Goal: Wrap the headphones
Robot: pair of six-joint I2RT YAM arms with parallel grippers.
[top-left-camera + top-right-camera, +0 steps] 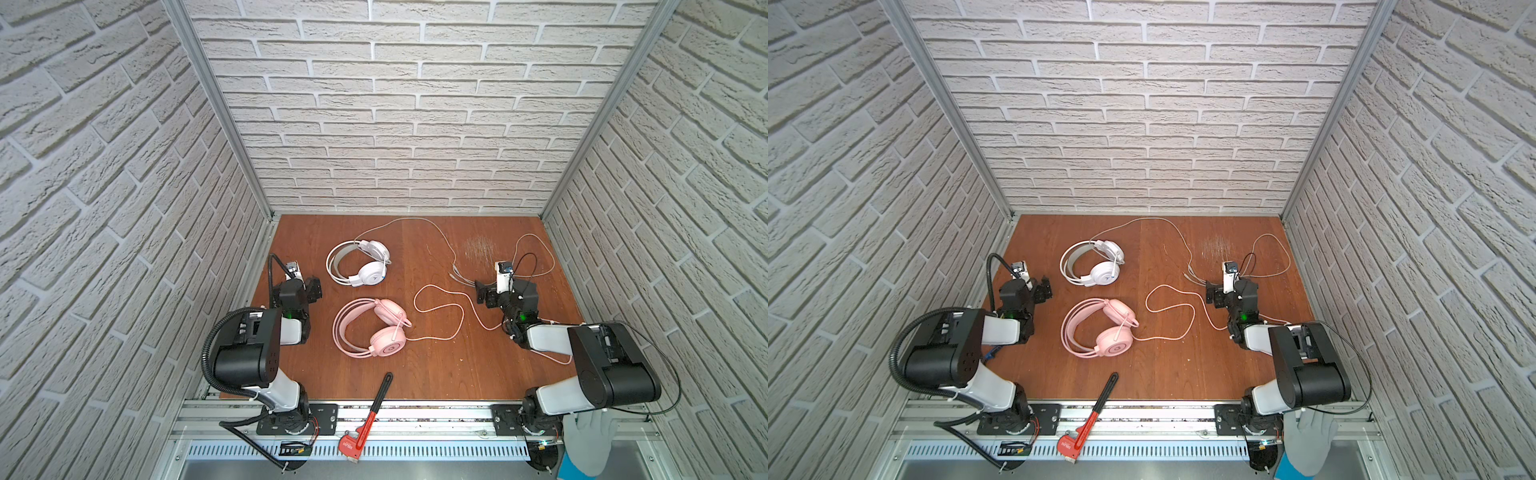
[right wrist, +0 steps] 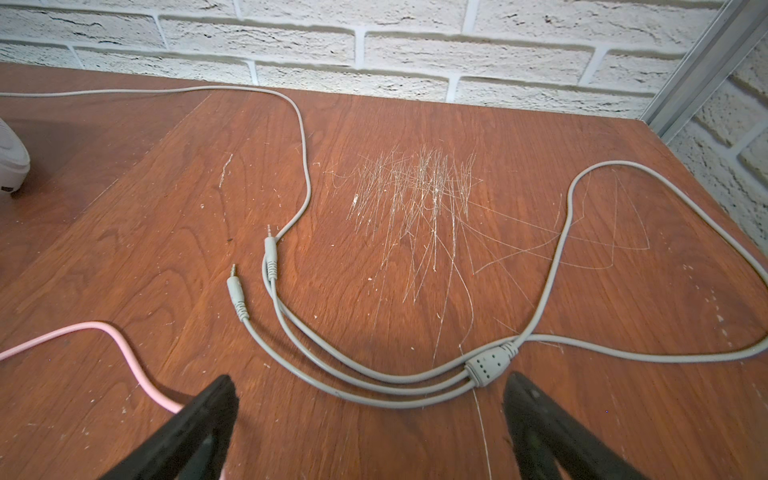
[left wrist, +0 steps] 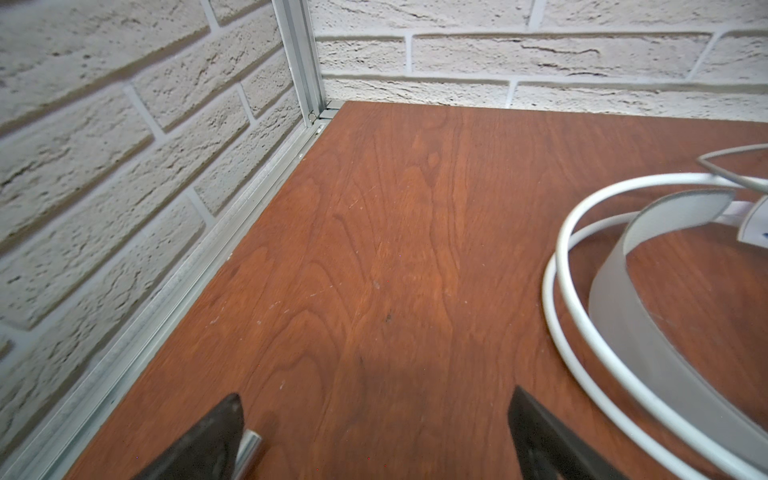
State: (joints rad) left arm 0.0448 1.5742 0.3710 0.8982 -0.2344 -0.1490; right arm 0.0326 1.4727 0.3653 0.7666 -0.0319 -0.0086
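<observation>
Wooden table [image 1: 436,365] holds pink headphones [image 1: 387,345] and white headphones [image 1: 371,274], whole only in both top views. Wrist views show left gripper [image 3: 374,395] and right gripper [image 2: 370,378] spread, apparently empty.

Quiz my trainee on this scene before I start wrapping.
1. True or false: left gripper and right gripper both show open, empty jaws.
2. The pink plastic over-ear headset lies, versus the white plastic over-ear headset: A nearer the back wall; B nearer the front edge; C on it.
3. Fill in: the thin grey cable's jack plugs lie before the ___ gripper.
Key: 1 true; 2 B; 3 right.
</observation>
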